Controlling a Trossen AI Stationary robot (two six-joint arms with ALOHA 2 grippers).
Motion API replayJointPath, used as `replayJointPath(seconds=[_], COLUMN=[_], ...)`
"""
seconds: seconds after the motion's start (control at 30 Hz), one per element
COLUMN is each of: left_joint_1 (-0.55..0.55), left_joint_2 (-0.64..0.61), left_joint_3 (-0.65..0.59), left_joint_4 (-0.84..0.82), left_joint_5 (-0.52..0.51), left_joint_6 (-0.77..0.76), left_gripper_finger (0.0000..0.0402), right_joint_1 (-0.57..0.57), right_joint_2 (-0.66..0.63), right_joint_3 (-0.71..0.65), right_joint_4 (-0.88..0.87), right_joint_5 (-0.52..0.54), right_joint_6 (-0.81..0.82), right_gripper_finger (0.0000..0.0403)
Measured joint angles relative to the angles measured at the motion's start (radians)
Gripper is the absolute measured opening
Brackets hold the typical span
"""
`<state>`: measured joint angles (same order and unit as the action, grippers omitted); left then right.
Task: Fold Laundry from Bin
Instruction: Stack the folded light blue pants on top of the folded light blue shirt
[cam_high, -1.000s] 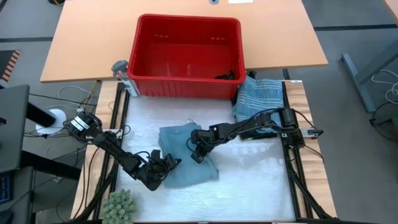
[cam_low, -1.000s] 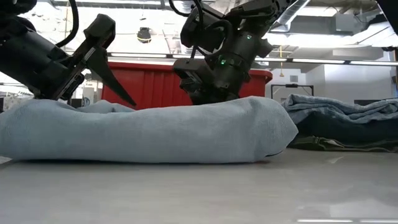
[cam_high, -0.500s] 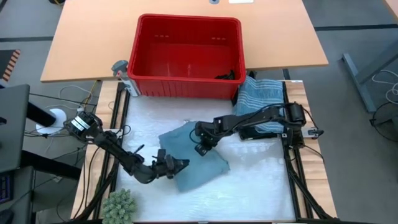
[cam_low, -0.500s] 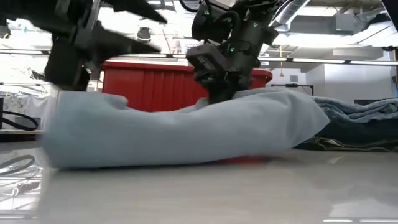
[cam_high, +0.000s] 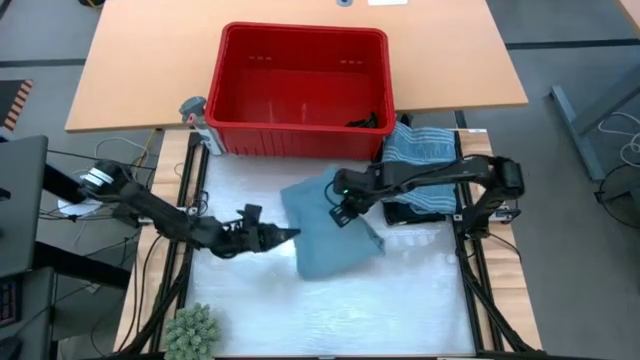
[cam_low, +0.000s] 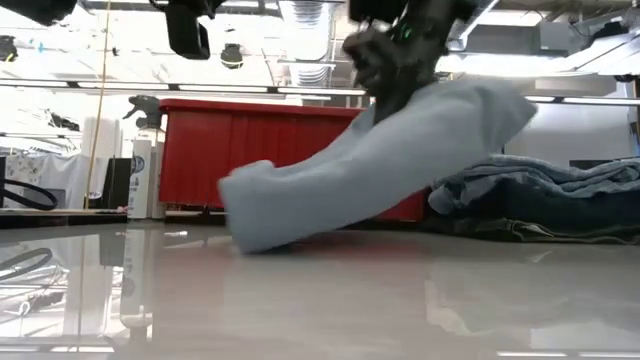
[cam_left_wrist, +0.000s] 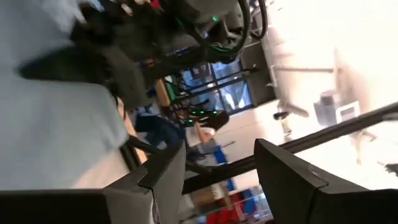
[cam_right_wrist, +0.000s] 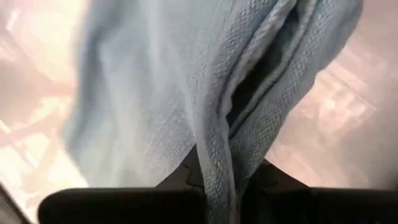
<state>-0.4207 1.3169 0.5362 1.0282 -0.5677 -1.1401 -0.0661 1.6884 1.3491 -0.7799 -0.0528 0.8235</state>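
- A small green plant (cam_high: 190, 330) sits at the near left corner of the worktop (cam_high: 400, 310).
- The left tool (cam_high: 283, 236) hovers high over the left half of the worktop, pointing right at the light blue cloth (cam_high: 325, 230), its tips just short of the cloth's left edge; the fingers (cam_left_wrist: 163, 180) stand apart with nothing between them.
- The red bin (cam_high: 300, 92) stands at the far edge of the worktop, centred; a dark garment (cam_high: 365, 122) shows in its near right corner.
- The light blue cloth lies near the middle of the worktop, in front of the bin; in the low view its right end is lifted while its left end (cam_low: 255, 205) rests on the surface.
- The right tool (cam_high: 341, 211) is closed narrowly on a bunched fold (cam_right_wrist: 217, 155) at the cloth's upper right part, holding that end up off the worktop.
- A striped grey-blue garment (cam_high: 420, 150) lies folded at the right, just beside the bin's near right corner, with dark cloth (cam_high: 415, 212) under its near edge.
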Motion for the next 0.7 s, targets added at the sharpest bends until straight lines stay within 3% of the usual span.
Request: replayJointPath(seconds=[0.33, 0.7], left_joint_1=[0.032, 0.031], left_joint_2=[-0.234, -0.250], left_joint_3=[0.000, 0.000], left_joint_4=[-0.442, -0.663], left_joint_5=[-0.043, -0.046], left_joint_6=[0.072, -0.024], left_gripper_finger=[0.0183, 0.0183], right_joint_1=[-0.032, -0.070], right_joint_2=[-0.239, -0.473], right_joint_3=[0.000, 0.002], right_joint_4=[-0.083, -0.077], right_joint_5=[0.109, 0.136], right_joint_6=[0.025, 0.017], right_gripper_finger=[0.0063, 0.0063])
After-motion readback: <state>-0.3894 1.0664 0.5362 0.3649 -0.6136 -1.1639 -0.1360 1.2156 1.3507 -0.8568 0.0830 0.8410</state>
